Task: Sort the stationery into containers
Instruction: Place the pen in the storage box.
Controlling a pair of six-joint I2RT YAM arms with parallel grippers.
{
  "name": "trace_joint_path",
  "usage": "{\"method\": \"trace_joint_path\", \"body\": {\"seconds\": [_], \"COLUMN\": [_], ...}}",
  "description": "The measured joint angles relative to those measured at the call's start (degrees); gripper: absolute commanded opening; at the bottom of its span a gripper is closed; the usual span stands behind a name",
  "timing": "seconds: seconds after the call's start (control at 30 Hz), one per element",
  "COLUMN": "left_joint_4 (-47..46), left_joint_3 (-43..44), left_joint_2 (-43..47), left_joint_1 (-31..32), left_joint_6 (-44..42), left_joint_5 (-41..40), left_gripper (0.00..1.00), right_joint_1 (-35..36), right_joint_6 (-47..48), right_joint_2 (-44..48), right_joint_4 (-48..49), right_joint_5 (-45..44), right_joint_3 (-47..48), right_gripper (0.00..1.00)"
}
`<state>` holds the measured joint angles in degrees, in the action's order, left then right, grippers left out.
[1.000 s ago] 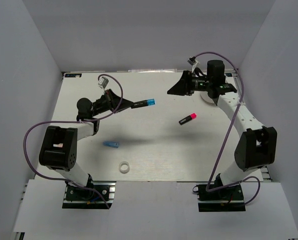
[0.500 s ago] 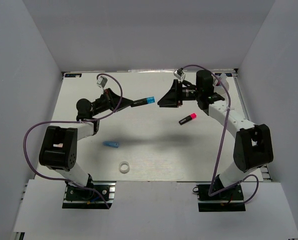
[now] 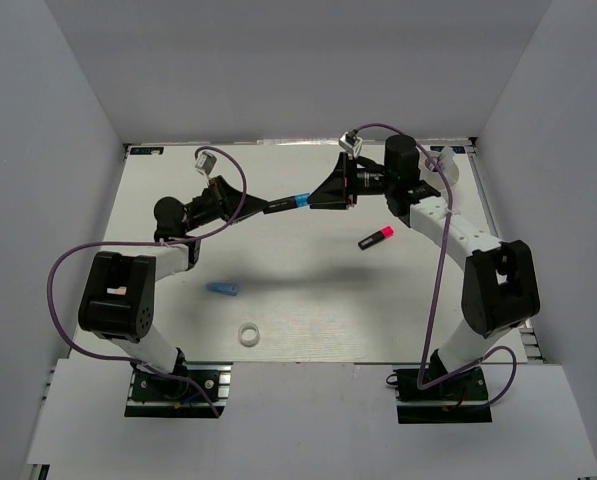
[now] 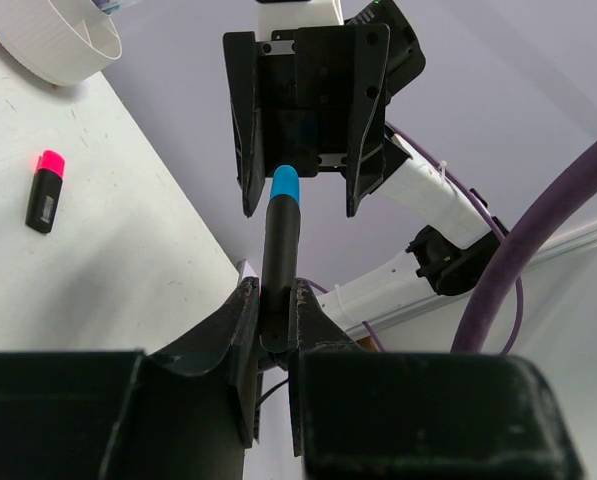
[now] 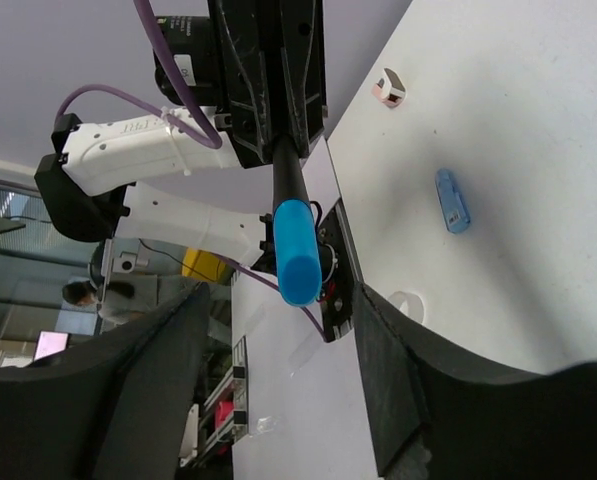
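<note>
Blue-capped marker point(image 4: 281, 235) is clamped by its black barrel in the left gripper point(image 4: 270, 320). The right gripper point(image 4: 303, 205), jaws wide, flanks its cap. The label on the pink-capped marker point(image 4: 44, 192) is too small to read.

Above desk point(image 3: 308, 300) rear: held marker point(image 3: 288, 205), spanning left pincer point(image 3: 266, 209) to right pincer point(image 3: 323, 196). Right: loose marker point(image 3: 375, 238). Left: short tube point(image 3: 223, 289). Front: tape ring point(image 3: 247, 334). Far-right corner: dish point(image 3: 448, 166).

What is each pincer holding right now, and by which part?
Left pincer grips the blue-capped marker by its black tail end. Right pincer, open around the cap, holds nothing.
</note>
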<state>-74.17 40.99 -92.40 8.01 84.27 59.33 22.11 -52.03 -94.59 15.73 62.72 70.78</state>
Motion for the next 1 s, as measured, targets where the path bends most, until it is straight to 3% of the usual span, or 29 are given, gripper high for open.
{"method": "trace_joint_path", "body": {"seconds": [0.43,0.53,0.6,0.67,0.73,0.8,0.83,0.87,1.0], "left_joint_4": [0.66,0.9,1.16,2.29,3.74,5.92,7.37,8.61,15.23], "left_joint_3": [-0.15,-0.15,-0.15,-0.15,-0.13,-0.11,-0.11,-0.09,0.87], "left_joint_2": [0.33,0.66,0.85,1.07,1.38,1.68,1.79,1.9,2.12], "left_joint_1": [0.44,0.46,0.46,0.44,0.46,0.48,0.48,0.48,0.15], "left_joint_6": [-1.25,-1.53,-1.77,-1.99,-2.91,-3.72,-4.35,-5.18,-7.63], "left_joint_5": [-0.22,-0.24,-0.28,-0.37,-0.44,-0.33,-0.28,-0.31,-0.13], "left_gripper": [0.0,0.0,0.0,0.24,0.51,0.6,0.85,0.95,0.98], "right_joint_1": [1.44,1.53,1.51,1.49,1.16,0.98,0.7,0.24,-3.87], "right_joint_6": [-0.09,0.04,0.39,1.07,2.12,3.78,4.76,5.79,12.44], "right_joint_2": [-2.54,-2.73,-2.97,-3.02,-3.02,-3.02,-2.93,-2.78,-0.83], "right_joint_4": [1.25,1.18,1.09,0.66,0.13,-1.31,-2.29,-3.5,-11.47], "right_joint_5": [-1.22,-1.38,-1.42,-1.49,-1.55,-1.95,-2.21,-2.47,-4.09], "right_joint_3": [2.58,2.64,2.89,3.28,3.5,3.72,3.72,3.72,3.72], "right_gripper": [0.36,0.27,0.16,0.02,0.0,0.0,0.0,0.0,0.0]}}
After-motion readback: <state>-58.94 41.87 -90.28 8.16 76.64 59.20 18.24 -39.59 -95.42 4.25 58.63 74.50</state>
